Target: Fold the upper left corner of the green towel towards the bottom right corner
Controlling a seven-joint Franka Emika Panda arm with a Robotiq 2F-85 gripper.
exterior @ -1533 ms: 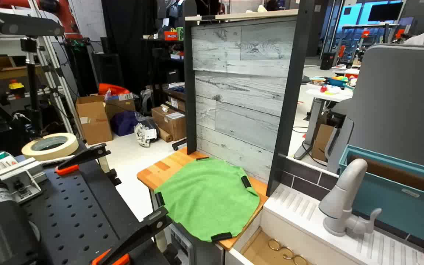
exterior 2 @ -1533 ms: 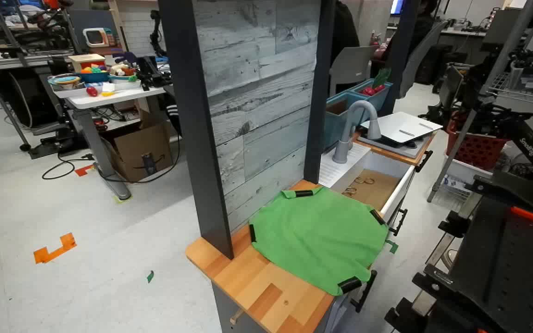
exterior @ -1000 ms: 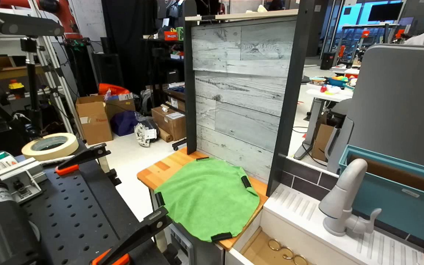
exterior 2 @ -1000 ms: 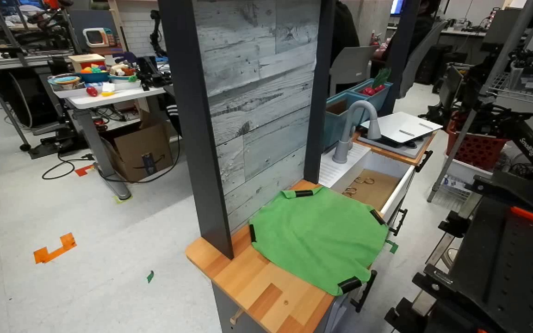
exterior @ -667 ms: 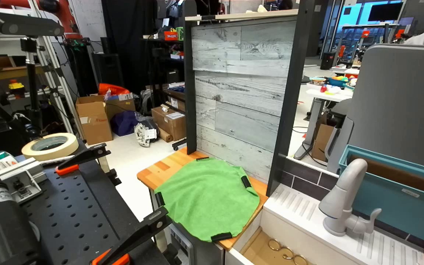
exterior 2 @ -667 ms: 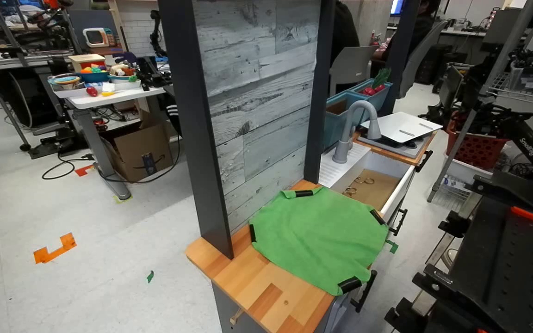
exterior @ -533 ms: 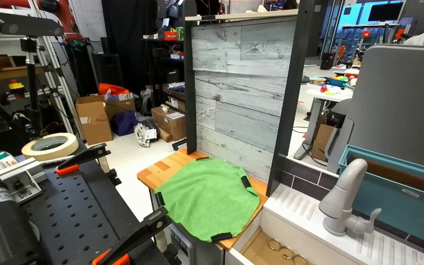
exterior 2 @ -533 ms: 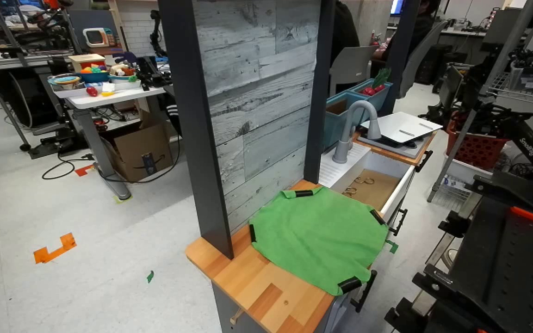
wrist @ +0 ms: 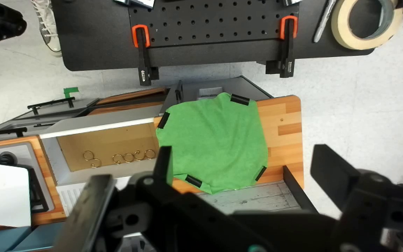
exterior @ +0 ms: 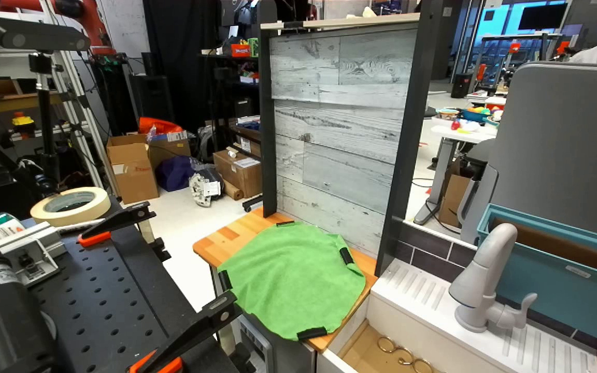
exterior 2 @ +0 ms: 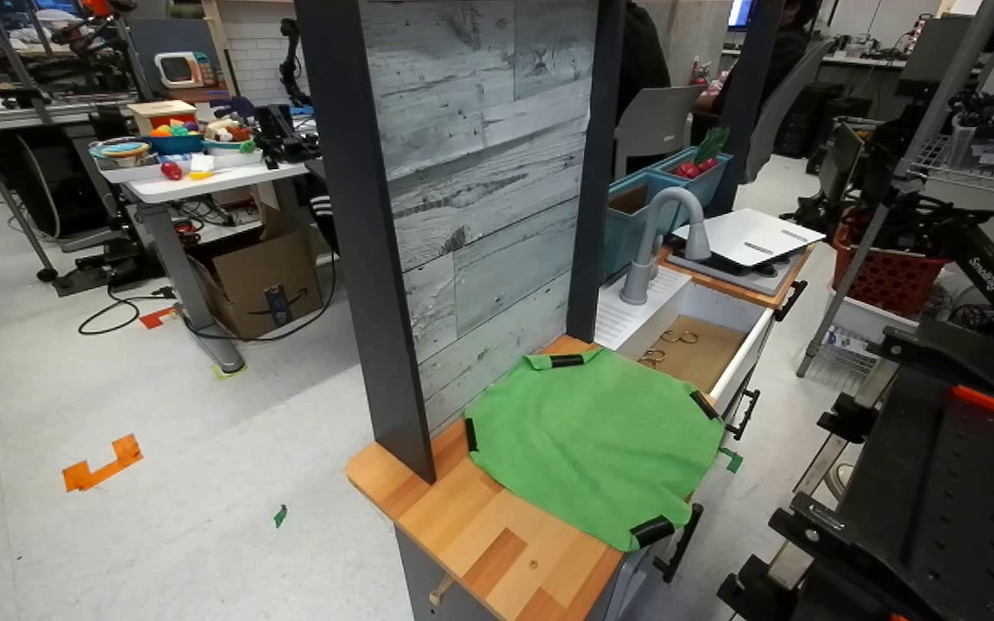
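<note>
On the dial of my wrist view, centred on the green towel [wrist: 215, 140], a white panel [wrist: 4, 194] is located at the left edge, between 8 and 9 o'clock. A white basin [wrist: 107, 143] is located at 9 o'clock, with gold-coloured rings [wrist: 123, 158] on its tan floor. An orange-and-black clamp [wrist: 145, 61] is mounted at 11 o'clock, on the edge of a black bench [wrist: 205, 54]. The towel lies spread out, slightly rumpled, on the wooden worktop [wrist: 275, 112], with black strips [wrist: 240, 99] along its border at 10, 1, 4 and 7 o'clock. In both exterior views it lies at the foot of an upright plank panel [exterior: 340, 124]; in my wrist view that panel is located at 5 o'clock. My gripper [wrist: 243, 157] is set wide: one finger [wrist: 163, 164] stands at 8 o'clock, masking a short length of the towel's edge, and the opposing finger stands at 3 o'clock. The worktop extends past the towel at 3 o'clock. A second clamp [wrist: 288, 56] is mounted on the bench at 1 o'clock. To the right, at 2 o'clock, a roll of tape [wrist: 341, 28] lies on the bench, a slim pen [wrist: 324, 22] just beside it.
</note>
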